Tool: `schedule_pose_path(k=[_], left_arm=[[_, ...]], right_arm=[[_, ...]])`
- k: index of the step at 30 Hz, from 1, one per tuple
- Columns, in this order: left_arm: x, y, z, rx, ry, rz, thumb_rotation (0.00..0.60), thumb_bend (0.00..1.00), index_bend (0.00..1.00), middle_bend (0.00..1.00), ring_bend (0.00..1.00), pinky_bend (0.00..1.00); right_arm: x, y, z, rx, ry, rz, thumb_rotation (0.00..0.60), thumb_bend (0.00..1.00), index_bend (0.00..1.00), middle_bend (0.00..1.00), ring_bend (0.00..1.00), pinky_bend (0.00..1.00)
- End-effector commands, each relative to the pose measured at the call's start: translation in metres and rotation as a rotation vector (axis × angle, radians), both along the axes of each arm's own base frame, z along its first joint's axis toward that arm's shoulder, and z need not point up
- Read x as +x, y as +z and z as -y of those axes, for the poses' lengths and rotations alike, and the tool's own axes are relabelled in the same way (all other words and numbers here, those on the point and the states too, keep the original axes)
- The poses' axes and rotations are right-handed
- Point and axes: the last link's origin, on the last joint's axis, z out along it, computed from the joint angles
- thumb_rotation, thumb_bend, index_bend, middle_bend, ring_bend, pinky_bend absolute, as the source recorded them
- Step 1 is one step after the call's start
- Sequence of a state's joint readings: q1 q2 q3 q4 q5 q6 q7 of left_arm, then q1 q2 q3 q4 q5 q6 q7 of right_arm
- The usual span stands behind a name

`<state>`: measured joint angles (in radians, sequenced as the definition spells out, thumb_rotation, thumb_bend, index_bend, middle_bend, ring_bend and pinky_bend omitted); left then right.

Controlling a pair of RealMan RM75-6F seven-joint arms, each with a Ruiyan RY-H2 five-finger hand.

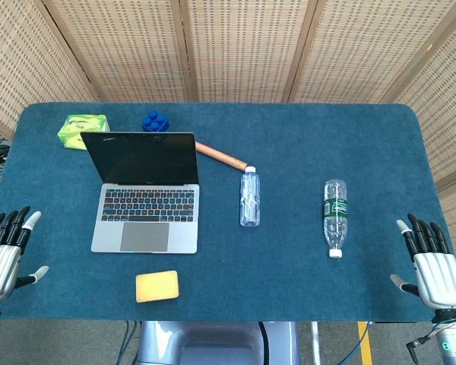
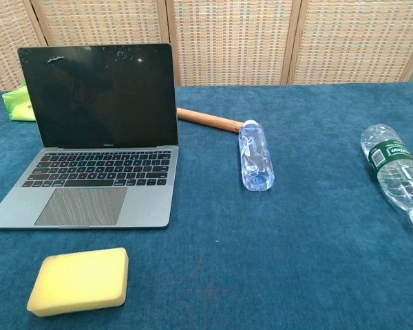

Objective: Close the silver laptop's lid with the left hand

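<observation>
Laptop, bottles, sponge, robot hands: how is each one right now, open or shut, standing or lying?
silver laptop: lid open, screen dark.
clear bottle: lying down, cap on.
green-label bottle: lying down, white cap on.
yellow sponge: lying flat in front of the laptop.
wooden stick: lying flat, one end hidden behind the laptop.
left hand: open, holding nothing, at the table's edge.
right hand: open, holding nothing.

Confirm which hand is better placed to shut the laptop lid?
Left. The left hand sits open at the table edge beside the open silver laptop; the right hand is across the table, past both bottles.
</observation>
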<state>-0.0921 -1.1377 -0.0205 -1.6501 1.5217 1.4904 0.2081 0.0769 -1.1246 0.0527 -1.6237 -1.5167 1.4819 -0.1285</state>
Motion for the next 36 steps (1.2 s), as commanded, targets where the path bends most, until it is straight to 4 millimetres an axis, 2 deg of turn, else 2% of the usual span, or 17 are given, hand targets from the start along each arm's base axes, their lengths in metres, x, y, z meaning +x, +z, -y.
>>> schedule_pose_path(k=[1,14,22,25,36], left_arm=[[0.016,0.01,0.009,-0.015,-0.007,0.013,0.6,0.0,0.0,0.0,0.0,0.0],[0.039,0.014,-0.01,-0.081,-0.002,0.026,0.6,0.0,0.0,0.0,0.0,0.0],[0.054,0.016,-0.039,-0.117,-0.025,-0.007,0.6,0.0,0.0,0.0,0.0,0.0],[0.066,0.014,-0.066,-0.132,-0.04,-0.008,0.6,0.0,0.0,0.0,0.0,0.0],[0.1,0.013,-0.115,-0.146,-0.061,-0.035,0.6,0.02,0.0,0.0,0.0,0.0]], right_arm=[[0.006,0.027,-0.007,-0.008,0.002,-0.021,0.6,0.0,0.0,0.0,0.0,0.0],[0.01,0.028,-0.007,0.02,-0.003,-0.024,0.6,0.0,0.0,0.0,0.0,0.0],[0.011,0.027,-0.008,0.022,-0.001,-0.021,0.6,0.0,0.0,0.0,0.0,0.0],[0.01,0.027,-0.007,0.024,-0.003,-0.02,0.6,0.0,0.0,0.0,0.0,0.0],[0.009,0.027,-0.006,0.024,-0.008,-0.012,0.6,0.0,0.0,0.0,0.0,0.0]])
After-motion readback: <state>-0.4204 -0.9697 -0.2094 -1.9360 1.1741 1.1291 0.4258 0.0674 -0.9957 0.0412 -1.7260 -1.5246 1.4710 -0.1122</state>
